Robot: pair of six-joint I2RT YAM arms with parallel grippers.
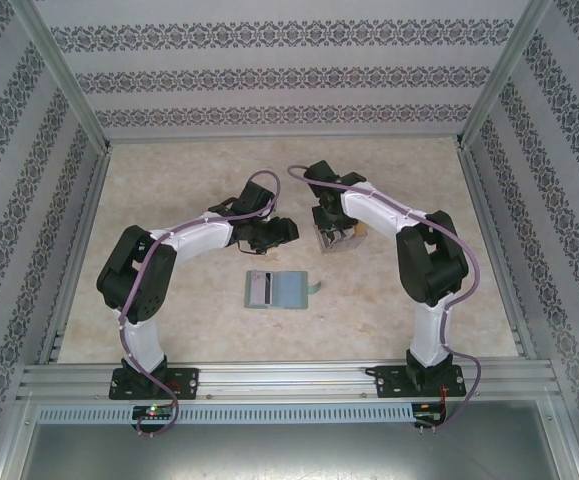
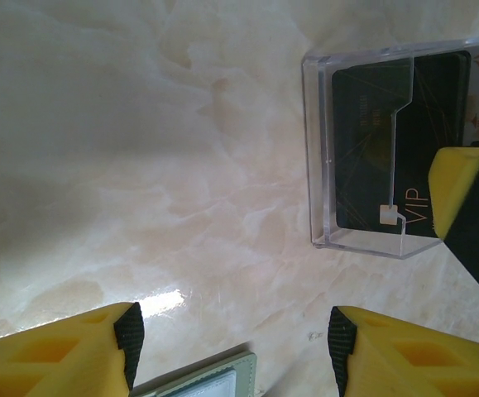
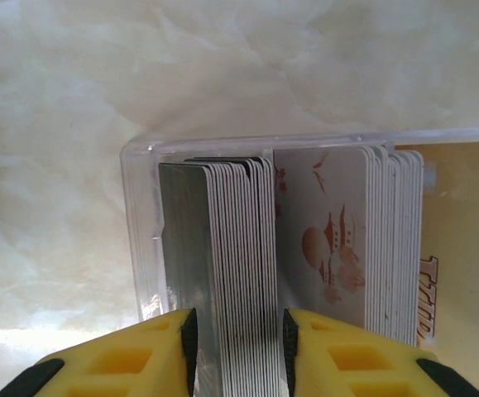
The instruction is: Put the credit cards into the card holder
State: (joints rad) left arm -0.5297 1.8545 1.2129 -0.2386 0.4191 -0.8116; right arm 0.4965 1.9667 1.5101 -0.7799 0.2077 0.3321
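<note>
**Stiff, slick cards packed tight: pinch a few, across the faces**

The thin, flat plastic credit cards (image 3: 239, 240), grey, white and dark, stand on edge, packed face to face in a clear rectangular plastic box (image 3: 140, 248). The box sits near the middle of the beige marble-look table (image 1: 169, 180), a little toward its right edge. The right gripper (image 3: 237, 331) is down over the box. Its yellow fingers (image 3: 115, 360) are a narrow gap apart with a batch of grey cards between them; whether the pads press on the cards I cannot tell. The left gripper (image 2: 232, 347) hangs open and empty above bare table, just beside the box. The sage-green folding card holder (image 1: 277, 289) lies opened flat closer to the table's near edge, between the two arms.

Each card looks light, stiff and glossy, so neighbours will probably slide or cling and come up together. The best hold seems to be across the flat faces near the upper edge, taking as few cards as possible. A skewed pinch could fan the stack, and the light box may lift with it.
</note>
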